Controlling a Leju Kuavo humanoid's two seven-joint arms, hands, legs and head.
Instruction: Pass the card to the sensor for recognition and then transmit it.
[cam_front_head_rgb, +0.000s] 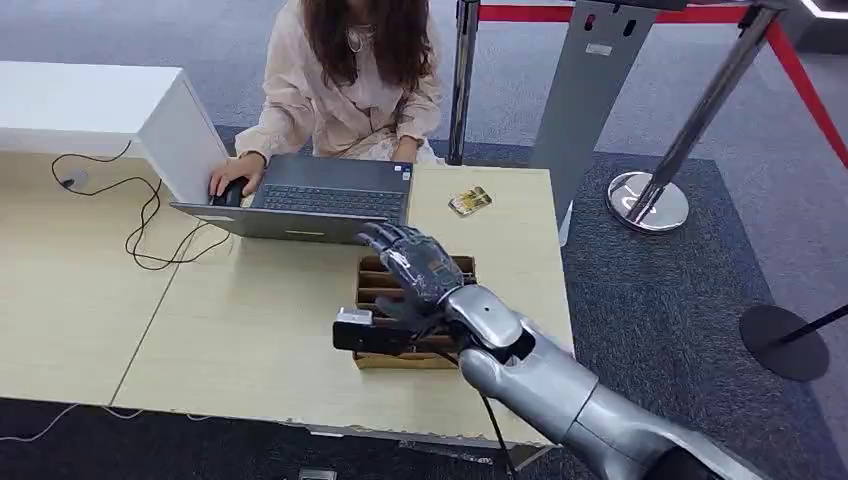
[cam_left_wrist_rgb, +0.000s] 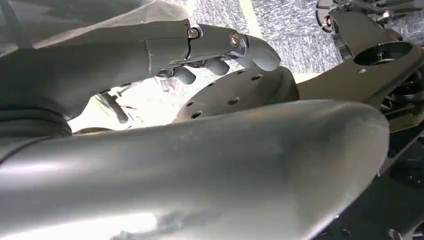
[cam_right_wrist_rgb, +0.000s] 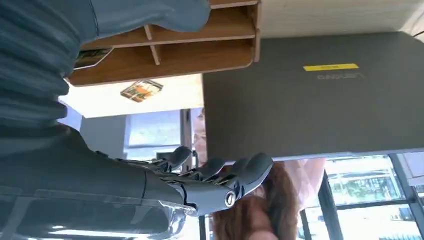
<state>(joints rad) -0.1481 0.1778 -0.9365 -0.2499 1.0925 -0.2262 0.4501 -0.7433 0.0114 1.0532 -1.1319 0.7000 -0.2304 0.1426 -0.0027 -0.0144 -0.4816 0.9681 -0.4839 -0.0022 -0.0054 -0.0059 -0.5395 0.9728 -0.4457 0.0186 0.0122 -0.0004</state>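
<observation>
The right hand (cam_front_head_rgb: 415, 268), dark grey with a silver forearm behind it, hangs above the slotted brown wooden card box (cam_front_head_rgb: 372, 280) with its fingers spread and only gently curved, and nothing between them; the right wrist view shows the same loose, empty spread of fingers (cam_right_wrist_rgb: 220, 172) near the closed back of the grey laptop lid (cam_right_wrist_rgb: 320, 95). A black wrist camera block (cam_front_head_rgb: 370, 331) sits just below the hand, over the near part of the box. The box rests on the pale wooden counter (cam_front_head_rgb: 250, 340), close to its right end, with thin wooden dividers forming narrow compartments; in the right wrist view a small dark card (cam_right_wrist_rgb: 92, 56) appears to lie in one compartment, though its detail is too blurred to read. Just beyond the box stands the open grey laptop (cam_front_head_rgb: 310, 197), its near edge almost over the box's far wall. To the right of the laptop, apart from the box and flat on the counter, lies a small colourful printed card (cam_front_head_rgb: 470, 201), also visible past the box in the right wrist view. A person in a cream blouse (cam_front_head_rgb: 345, 95) sits behind the laptop with one hand on a black mouse (cam_front_head_rgb: 229, 193). A black cable (cam_front_head_rgb: 140, 225) loops across the counter's left side. The left hand (cam_left_wrist_rgb: 220, 47) shows in the left wrist view with its fingers extended, holding nothing that can be made out.
</observation>
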